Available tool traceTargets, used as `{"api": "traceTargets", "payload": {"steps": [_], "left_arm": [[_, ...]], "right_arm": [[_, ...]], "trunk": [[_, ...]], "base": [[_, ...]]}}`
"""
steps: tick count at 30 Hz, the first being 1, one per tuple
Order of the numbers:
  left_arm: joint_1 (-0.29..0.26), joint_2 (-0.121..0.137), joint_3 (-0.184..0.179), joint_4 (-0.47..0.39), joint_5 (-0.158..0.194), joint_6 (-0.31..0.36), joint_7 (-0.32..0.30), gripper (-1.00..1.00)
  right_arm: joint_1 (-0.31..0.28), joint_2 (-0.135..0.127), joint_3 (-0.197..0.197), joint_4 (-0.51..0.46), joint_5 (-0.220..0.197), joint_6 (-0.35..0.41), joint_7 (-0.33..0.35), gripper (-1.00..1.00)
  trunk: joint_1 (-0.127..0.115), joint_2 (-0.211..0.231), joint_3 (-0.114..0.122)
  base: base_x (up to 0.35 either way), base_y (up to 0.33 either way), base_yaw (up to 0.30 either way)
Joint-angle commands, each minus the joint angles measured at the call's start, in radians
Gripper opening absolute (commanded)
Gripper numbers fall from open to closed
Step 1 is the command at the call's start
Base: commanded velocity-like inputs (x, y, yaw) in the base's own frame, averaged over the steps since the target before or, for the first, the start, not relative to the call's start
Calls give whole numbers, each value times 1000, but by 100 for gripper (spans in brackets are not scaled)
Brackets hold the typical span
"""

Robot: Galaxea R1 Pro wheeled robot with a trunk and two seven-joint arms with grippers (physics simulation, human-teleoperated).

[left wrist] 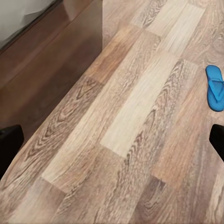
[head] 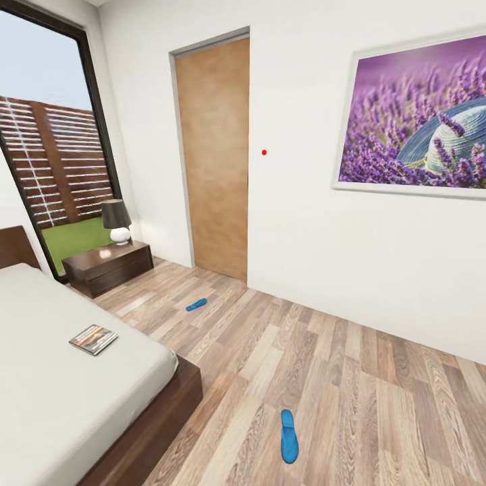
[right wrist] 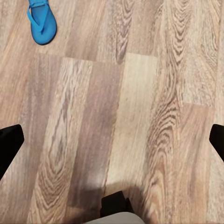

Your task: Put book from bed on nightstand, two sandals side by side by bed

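Observation:
The book lies flat on the pale mattress of the bed at the left of the head view. One blue sandal rests on the plank floor near the bed's foot corner. It is also in the left wrist view as sandal and in the right wrist view as sandal. The other sandal lies farther off, near the door. A dark nightstand stands by the window. The left gripper and right gripper hang open over bare floor, holding nothing.
A lamp with a dark shade sits on the nightstand. A closed wooden door and a lavender picture are on the far wall. The bed's dark wood frame runs beside the left gripper. Open plank floor spreads to the right.

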Motion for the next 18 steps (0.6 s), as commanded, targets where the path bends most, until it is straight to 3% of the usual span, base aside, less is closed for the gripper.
{"api": "traceTargets", "payload": {"steps": [1, 13, 18], "left_arm": [[-1, 0, 0, 1, 1, -3, 0, 100], [-1, 0, 0, 1, 1, -3, 0, 100], [-1, 0, 0, 1, 1, -3, 0, 100]], "right_arm": [[-1, 0, 2, 1, -10, -4, 0, 100], [-1, 0, 2, 1, -10, -4, 0, 100], [-1, 0, 2, 1, -10, -4, 0, 100]], "trunk": [[0, -1, -1], [0, -1, -1], [0, -1, -1]], "base": [[23, 17, 0], [212, 142, 0], [125, 41, 0]]}}
